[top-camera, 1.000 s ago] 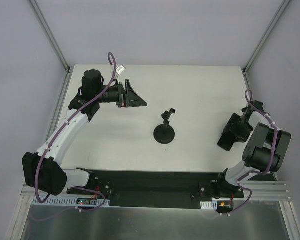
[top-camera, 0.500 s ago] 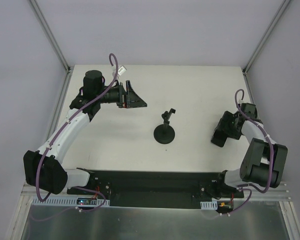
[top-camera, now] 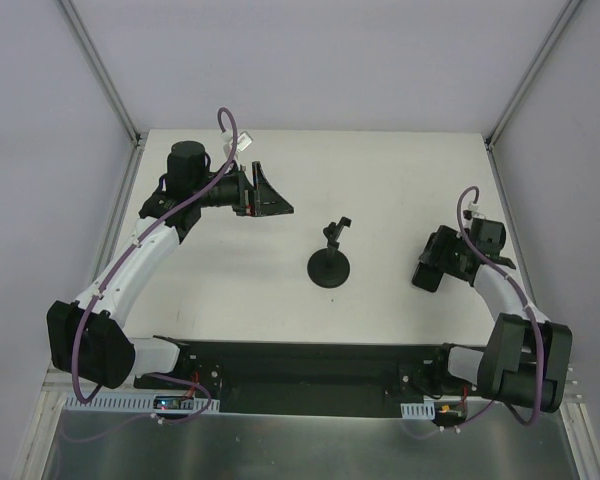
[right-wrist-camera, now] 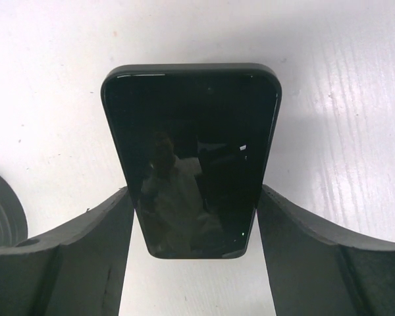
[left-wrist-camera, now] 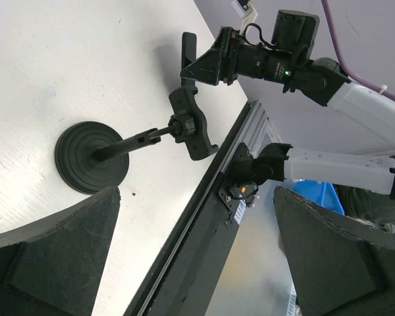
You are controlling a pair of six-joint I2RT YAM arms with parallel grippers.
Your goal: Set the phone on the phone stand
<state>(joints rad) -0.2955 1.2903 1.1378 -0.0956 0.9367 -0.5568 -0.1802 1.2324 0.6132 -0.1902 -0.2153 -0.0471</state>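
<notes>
The phone [right-wrist-camera: 192, 158], a thin black slab, sits between the jaws of my right gripper [right-wrist-camera: 194, 197], which press on its two long sides. In the top view the right gripper [top-camera: 430, 266] holds it low over the table, right of the phone stand [top-camera: 330, 268]. The stand has a round base, a tilted stem and a clamp bracket [top-camera: 336, 229]. It also shows in the left wrist view [left-wrist-camera: 91, 157], and its base edge shows in the right wrist view [right-wrist-camera: 0, 210]. My left gripper [top-camera: 267, 194] is open and empty at the far left, pointing toward the stand.
A black strip [top-camera: 300, 365] and the arm bases run along the near edge of the white table. Metal frame posts [top-camera: 100, 70] stand at the far corners. The left gripper's jaws [left-wrist-camera: 196, 197] frame the near edge in the left wrist view.
My right arm has swung left toward the stand, carrying the phone. The left arm and the stand have not moved.
</notes>
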